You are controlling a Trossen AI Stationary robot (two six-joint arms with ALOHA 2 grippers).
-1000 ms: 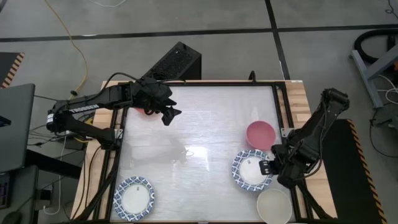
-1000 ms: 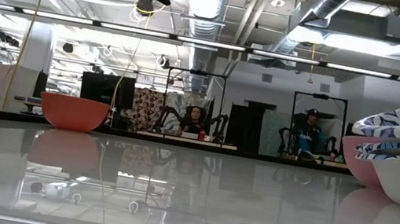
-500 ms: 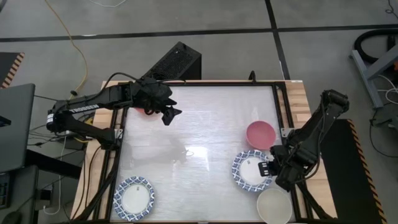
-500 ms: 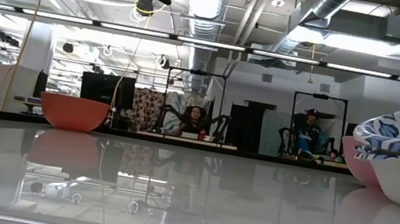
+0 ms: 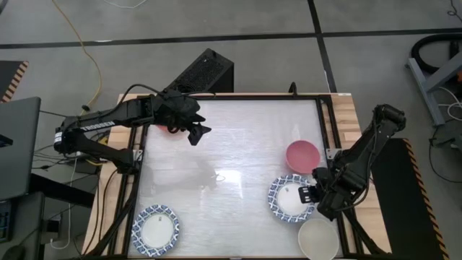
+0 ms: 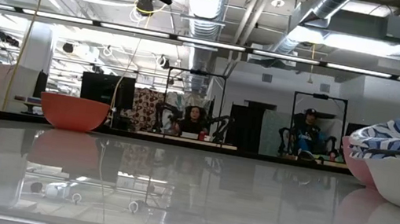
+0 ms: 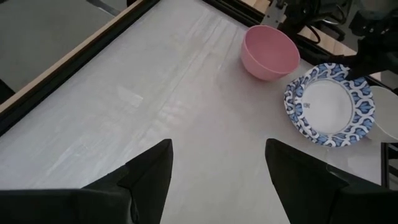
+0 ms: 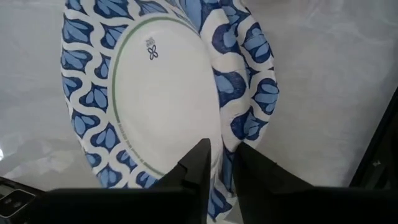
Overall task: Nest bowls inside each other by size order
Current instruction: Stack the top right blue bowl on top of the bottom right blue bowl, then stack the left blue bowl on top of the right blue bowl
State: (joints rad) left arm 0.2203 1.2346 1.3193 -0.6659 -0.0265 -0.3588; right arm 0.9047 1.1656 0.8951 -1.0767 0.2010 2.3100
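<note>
Our right gripper (image 8: 214, 163) has its fingers (image 8: 198, 163) slightly open around the rim of a blue-patterned bowl (image 8: 155, 99), one finger inside the rim and one outside. A second patterned rim shows just under and beside it in the right wrist view, so we judge this bowl is sitting in, or being set into, another of the same kind. In the high view that gripper (image 5: 312, 193) is at the right side of the blue-patterned stack (image 5: 290, 198), near the right edge of the tabletop (image 5: 231, 152).

Just beyond the stack on its far side stands the pink bowl (image 5: 302, 154), apart from it, and at its near side the plain cream bowl (image 5: 317, 239) sits close by, at the tabletop's near right corner. Another blue-patterned bowl (image 5: 155, 229) lies alone at the near left corner. The red bowl (image 6: 73, 111) stands at the far left, mostly hidden under our left arm from above.

Our left gripper (image 7: 214, 180) waits above the far left, fingers spread wide and holding nothing.

We take the step in hand to be seating a patterned bowl on the stack. Next we would need to lift clear without dragging the bowl, then fetch a remaining bowl that fits.
</note>
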